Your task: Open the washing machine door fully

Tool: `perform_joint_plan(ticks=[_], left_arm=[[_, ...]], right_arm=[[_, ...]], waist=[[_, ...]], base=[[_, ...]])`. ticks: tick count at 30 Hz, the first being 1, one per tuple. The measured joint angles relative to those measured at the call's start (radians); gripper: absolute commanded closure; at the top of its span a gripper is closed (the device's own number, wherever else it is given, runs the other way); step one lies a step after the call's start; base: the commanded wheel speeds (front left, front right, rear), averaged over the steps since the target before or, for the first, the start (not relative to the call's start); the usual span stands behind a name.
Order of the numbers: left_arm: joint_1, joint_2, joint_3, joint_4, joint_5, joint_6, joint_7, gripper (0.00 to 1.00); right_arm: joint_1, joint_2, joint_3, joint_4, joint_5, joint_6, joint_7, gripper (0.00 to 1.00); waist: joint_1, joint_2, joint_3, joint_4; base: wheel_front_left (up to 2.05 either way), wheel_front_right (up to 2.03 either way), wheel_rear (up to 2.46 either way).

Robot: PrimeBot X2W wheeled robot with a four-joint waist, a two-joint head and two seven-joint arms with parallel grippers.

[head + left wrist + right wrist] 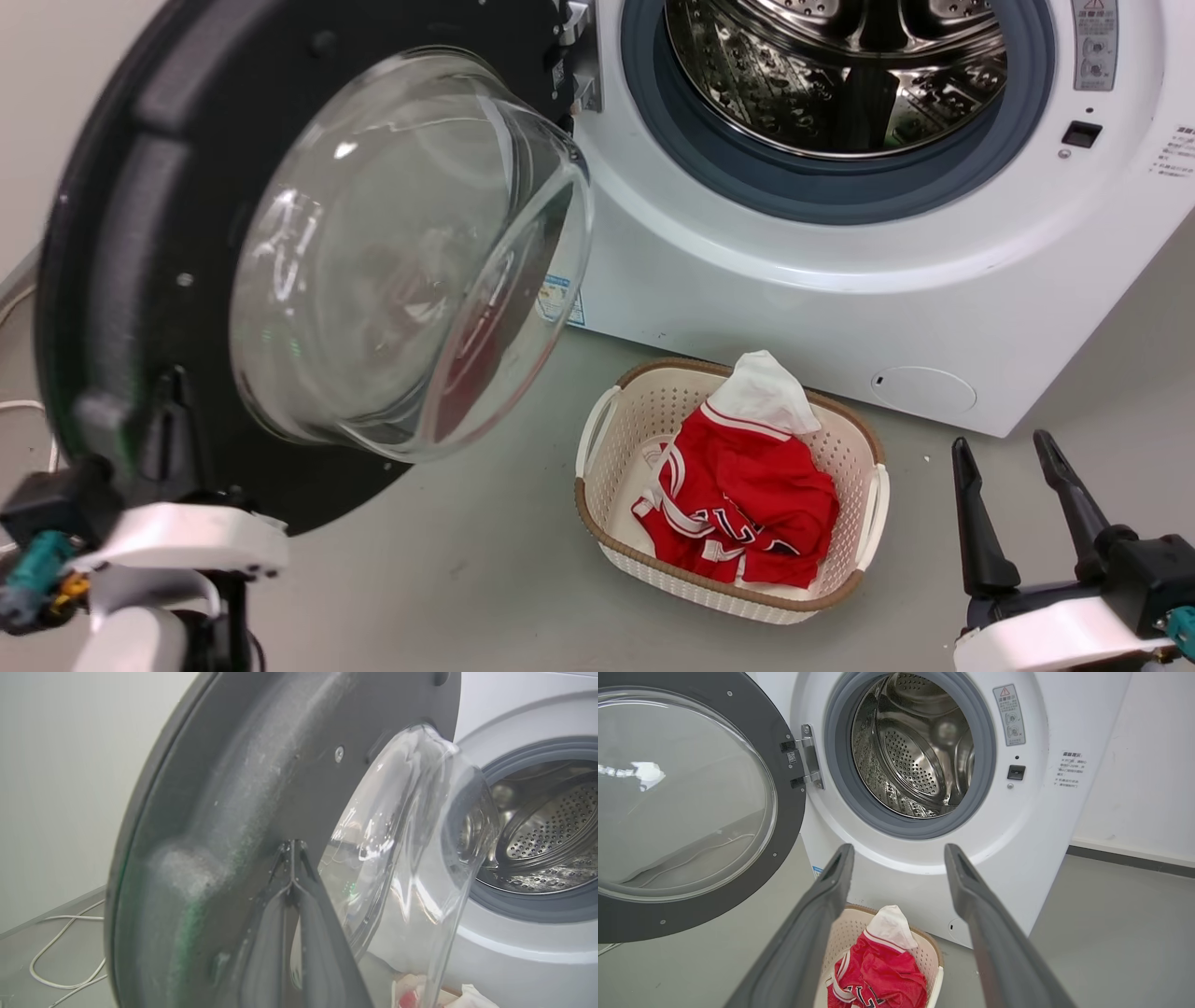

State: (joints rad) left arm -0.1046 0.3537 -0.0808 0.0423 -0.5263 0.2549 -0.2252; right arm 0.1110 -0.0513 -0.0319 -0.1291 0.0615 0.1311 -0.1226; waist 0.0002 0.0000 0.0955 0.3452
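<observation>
At door's inner face, left gripper (292, 851): fingers pressed together, tips on the dark panel just beside the glass bowl (401, 252).
Right gripper (1002, 441): fingers spread, holding nothing, above grey floor (467, 569) right of the basket.
Washing machine door (112, 233): standing wide open left of the white machine (747, 280), hinged beside the drum opening.
Behind door: pale wall (46, 788) near; white cable (60, 938) on floor.
Before machine: basket (868, 504) with red garment (747, 485), apart from door's rim.

washing machine door (121, 233) cropped at top, warning label (1009, 715) — unreadable
</observation>
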Motion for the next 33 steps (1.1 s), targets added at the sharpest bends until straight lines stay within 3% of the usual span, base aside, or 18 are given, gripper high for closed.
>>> perform_joint_plan(ticks=[10,20,25,33], left_arm=[[-0.092,0.068,0.105,0.149,-0.059,-0.043,-0.017,1.00],[-0.146,0.108,0.131,0.261,-0.064,-0.088,-0.032,1.00],[-0.109,0.099,0.111,0.242,-0.028,-0.088,-0.033,1.00],[0.006,0.054,0.045,0.095,0.052,-0.076,-0.035,1.00]], right_arm=[[-0.022,0.000,-0.007,0.004,-0.001,0.000,-0.001,0.00],[-0.031,0.000,-0.005,0.028,-0.001,0.000,-0.017,0.00],[-0.036,0.000,-0.004,0.041,-0.003,0.000,-0.028,0.00],[-0.040,0.000,-0.003,0.061,0.000,0.000,-0.044,0.00]], waist=[[0.0000,0.0000,0.033,-0.011],[-0.0001,0.0000,0.031,-0.021],[-0.0001,0.0000,0.019,-0.037],[-0.0001,0.0001,-0.004,-0.065]], base=[[0.00,0.00,0.00],[0.00,0.00,0.00],[0.00,0.00,0.00],[0.00,0.00,0.00]])
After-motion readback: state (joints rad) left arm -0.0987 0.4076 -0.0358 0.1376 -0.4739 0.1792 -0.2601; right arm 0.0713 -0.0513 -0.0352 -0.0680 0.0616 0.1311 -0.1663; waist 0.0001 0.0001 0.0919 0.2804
